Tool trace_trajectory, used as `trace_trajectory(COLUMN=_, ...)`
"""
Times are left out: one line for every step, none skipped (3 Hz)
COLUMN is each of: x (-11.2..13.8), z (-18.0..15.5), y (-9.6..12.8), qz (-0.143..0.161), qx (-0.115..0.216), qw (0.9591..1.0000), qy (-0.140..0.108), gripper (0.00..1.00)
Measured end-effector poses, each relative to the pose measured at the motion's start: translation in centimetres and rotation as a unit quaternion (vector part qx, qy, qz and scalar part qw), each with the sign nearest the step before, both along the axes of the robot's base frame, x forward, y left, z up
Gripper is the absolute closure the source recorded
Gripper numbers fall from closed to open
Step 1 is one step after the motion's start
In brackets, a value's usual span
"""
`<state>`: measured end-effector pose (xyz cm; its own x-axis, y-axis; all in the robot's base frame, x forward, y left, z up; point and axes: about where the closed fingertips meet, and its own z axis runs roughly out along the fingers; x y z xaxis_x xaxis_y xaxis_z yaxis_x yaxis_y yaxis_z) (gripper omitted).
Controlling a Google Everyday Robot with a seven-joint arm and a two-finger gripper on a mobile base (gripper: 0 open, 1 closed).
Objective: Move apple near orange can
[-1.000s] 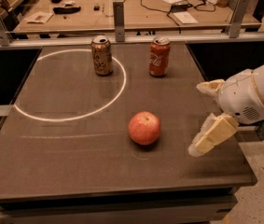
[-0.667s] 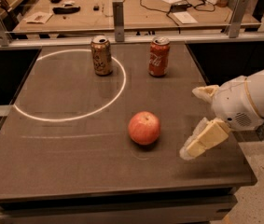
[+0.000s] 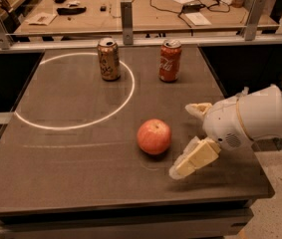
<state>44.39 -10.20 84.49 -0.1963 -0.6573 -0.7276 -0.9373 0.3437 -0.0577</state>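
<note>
The red-orange apple [image 3: 154, 136] sits on the dark table [image 3: 70, 153], right of the white circle. The orange can [image 3: 109, 59] stands upright at the back, on the circle's far edge. My gripper [image 3: 188, 139] comes in from the right, just right of the apple and level with it. It is open and empty: one cream finger [image 3: 196, 157] is in front at the apple's lower right, the other behind at the upper right. Neither touches the apple.
A red Coca-Cola can [image 3: 170, 59] stands upright right of the orange can. A white circle [image 3: 75, 91] is marked on the table's left half. A metal rail [image 3: 130, 43] runs along the back edge, with a cluttered bench behind it.
My gripper has moved left across the table toward the apple, staying open. The apple and both cans have not moved.
</note>
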Motion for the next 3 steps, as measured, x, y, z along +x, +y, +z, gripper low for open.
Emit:
trace_trajectory(x=0.3, z=-1.9, y=2.1, qz=0.014, qx=0.014, qw=0.9998, qy=-0.003, gripper=0.0)
trace_trajectory(x=1.2, z=-3.6, y=3.3, qz=0.008, qx=0.02, qw=0.9996, qy=0.016, gripper=0.0)
trace_trajectory(x=1.8, z=-3.9, y=3.8, qz=-0.001, qx=0.024, qw=0.9991, qy=0.034, gripper=0.0)
